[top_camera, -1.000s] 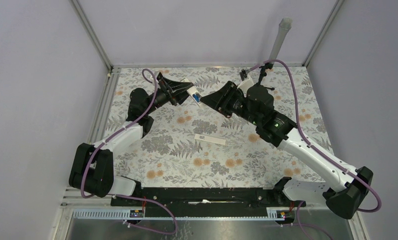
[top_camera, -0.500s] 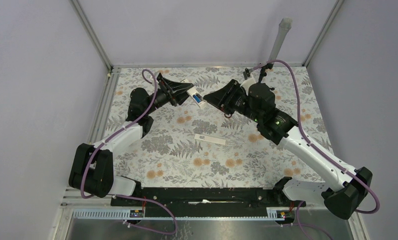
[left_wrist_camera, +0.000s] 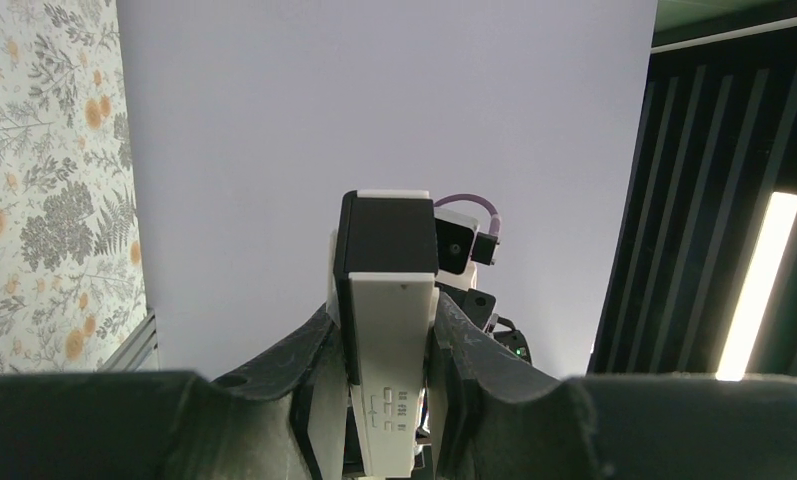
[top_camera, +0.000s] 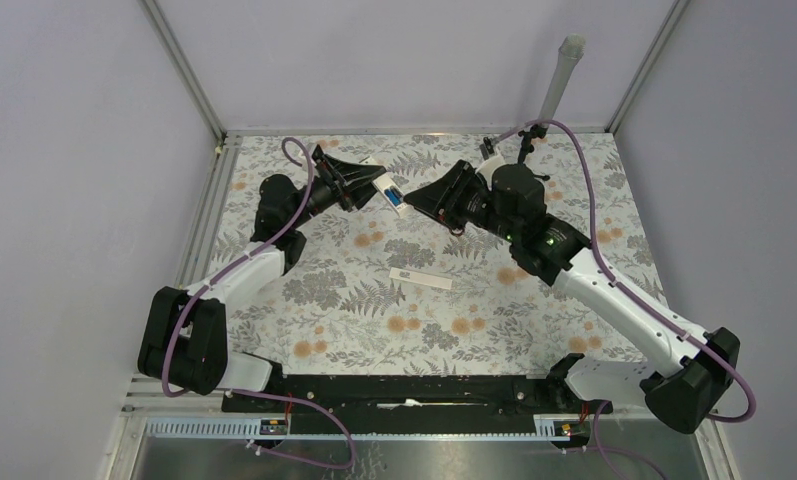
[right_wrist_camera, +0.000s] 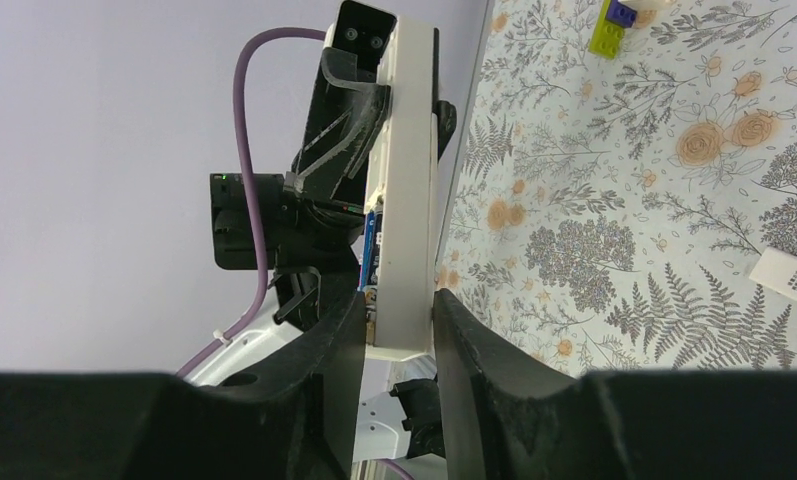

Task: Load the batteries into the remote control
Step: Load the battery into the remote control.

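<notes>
Right gripper [right_wrist_camera: 399, 310]: jaws drawn partway in, one finger on each side of the free end of the remote [right_wrist_camera: 409, 180]. They look touching or just beside it, and I can't tell if it's really clamped. The left gripper [top_camera: 367, 184] is squeezed tight on the remote's other end, holding it in the air near the far edge of the table [top_camera: 474, 330], a bit left of the middle. Two blue batteries sit side by side in the recess, on the face turned up toward one right finger. Key relation: the remote's long axis runs from the left gripper straight at the right one, so the two meet end to end, with the right arm at the battery end. My read is a seating step: next comes a press across that axis. The risk is twisting the remote in the left grip. A white strip [top_camera: 421, 277] lies flat mid-table, well apart.
</notes>
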{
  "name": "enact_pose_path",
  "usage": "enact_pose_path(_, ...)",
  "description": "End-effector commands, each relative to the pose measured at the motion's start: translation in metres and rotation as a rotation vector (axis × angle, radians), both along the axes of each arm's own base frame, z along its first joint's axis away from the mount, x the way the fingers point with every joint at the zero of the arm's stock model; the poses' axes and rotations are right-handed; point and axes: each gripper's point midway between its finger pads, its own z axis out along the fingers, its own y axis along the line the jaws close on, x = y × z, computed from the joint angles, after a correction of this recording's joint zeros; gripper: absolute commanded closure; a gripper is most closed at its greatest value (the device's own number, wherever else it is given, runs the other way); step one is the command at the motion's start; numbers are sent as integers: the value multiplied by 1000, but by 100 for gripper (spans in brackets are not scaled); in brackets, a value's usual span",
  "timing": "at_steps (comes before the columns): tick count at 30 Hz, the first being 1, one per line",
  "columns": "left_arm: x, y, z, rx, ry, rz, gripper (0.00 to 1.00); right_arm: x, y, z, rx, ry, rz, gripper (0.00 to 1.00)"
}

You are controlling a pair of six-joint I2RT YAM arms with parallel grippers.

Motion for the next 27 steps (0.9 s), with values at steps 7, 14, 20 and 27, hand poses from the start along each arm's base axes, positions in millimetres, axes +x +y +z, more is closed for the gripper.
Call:
enact_pose_path(7,-28,-5,72,43,-355,-50,84,14,-12,-40,-221,134,-68,69)
enact_pose_path(14,-29,-8,69,198,-450,-44,83,17,-11,-60,-347,145,-20,64)
enact_pose_path(20,-26,-9,61,271,-461,-49,83,25,-17,-63,-435,68,-16,55)
enact_pose_path(27,-19,-7,37,414,-474,-40,83,20,-15,-10,-273,-101,-18,34)
